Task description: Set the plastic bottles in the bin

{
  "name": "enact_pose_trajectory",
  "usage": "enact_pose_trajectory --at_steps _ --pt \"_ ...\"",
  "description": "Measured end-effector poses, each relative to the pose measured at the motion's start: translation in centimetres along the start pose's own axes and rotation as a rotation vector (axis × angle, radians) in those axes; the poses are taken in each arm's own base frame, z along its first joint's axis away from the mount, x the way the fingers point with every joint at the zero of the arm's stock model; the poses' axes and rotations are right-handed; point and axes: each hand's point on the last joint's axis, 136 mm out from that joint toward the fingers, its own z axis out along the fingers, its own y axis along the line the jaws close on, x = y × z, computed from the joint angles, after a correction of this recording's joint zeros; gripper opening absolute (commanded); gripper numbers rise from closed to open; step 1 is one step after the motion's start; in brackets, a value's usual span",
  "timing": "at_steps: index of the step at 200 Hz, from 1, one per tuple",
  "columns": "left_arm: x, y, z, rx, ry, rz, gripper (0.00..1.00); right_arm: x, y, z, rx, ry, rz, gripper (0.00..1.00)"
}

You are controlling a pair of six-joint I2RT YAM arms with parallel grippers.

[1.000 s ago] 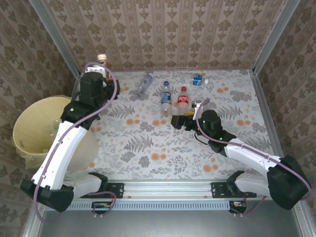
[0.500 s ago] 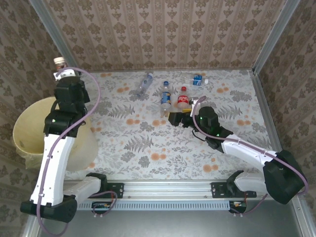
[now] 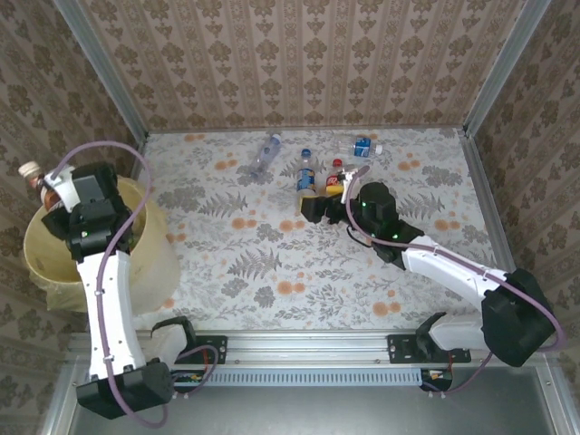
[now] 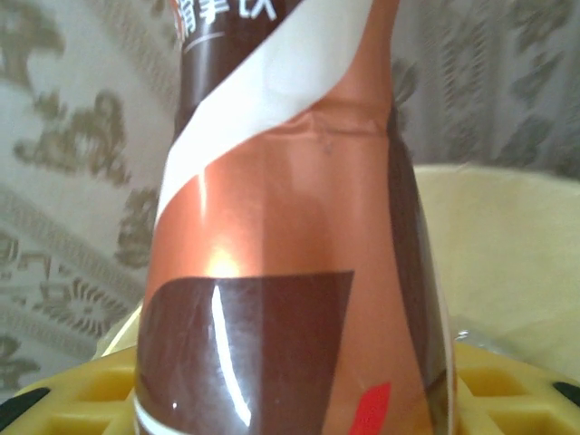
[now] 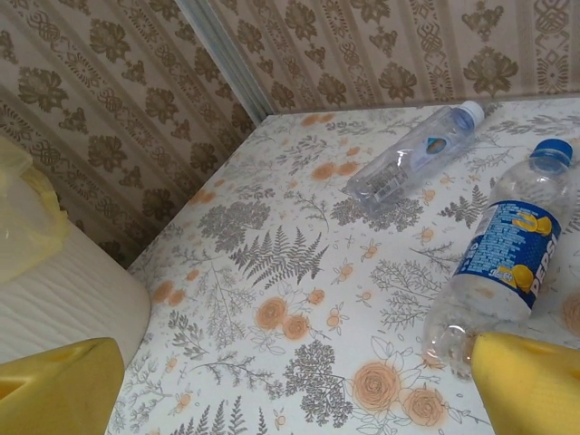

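Pale yellow bin: the large round thin-walled plastic bucket (image 3: 41, 265) stands off the table's left edge, beside the left arm.
Left gripper: (image 3: 52, 187) hangs above the bin's far-left rim, jaws clamped on a bottle; a yellow finger pad (image 4: 63, 403) shows at the foot of the wrist view.
Held bottle: a plastic bottle with a copper-and-brown label (image 4: 290, 272) and a pale cap, gripped low on its body, cap end pointing up and away from the arm (the bin's inner wall shows behind it).
Table: a floral-patterned white top (image 3: 272, 272) carrying the loose bottles.
Right gripper: (image 3: 319, 201) is well above mid-table, jaws spread wide and holding nothing; its yellow fingers (image 5: 54, 390) frame the wrist view.
Blue-labelled bottle: a clear plastic bottle with a blue cap (image 3: 305, 177) seems to lie cap-away, its base just beside one right finger.
Red-labelled bottle: (image 3: 336, 170) next to the blue one, partly hidden by the gripper.
Clear bottle: a label-poor, white-capped one (image 3: 264, 152) lies farther left.
Small blue-labelled bottle: (image 3: 362, 147) lies near the far wall.
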Motion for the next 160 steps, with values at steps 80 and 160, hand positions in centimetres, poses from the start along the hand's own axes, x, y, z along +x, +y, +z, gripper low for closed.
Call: enact_pose_trajectory --at_steps 80,160 --pt "3.9 4.4 1.8 -0.12 0.164 -0.188 0.68 0.8 0.9 0.8 -0.028 0.04 -0.005 1.0" --pt "4.5 3.7 1.5 -0.072 0.201 -0.224 0.85 0.9 0.9 0.8 -0.026 0.044 -0.022 1.0"
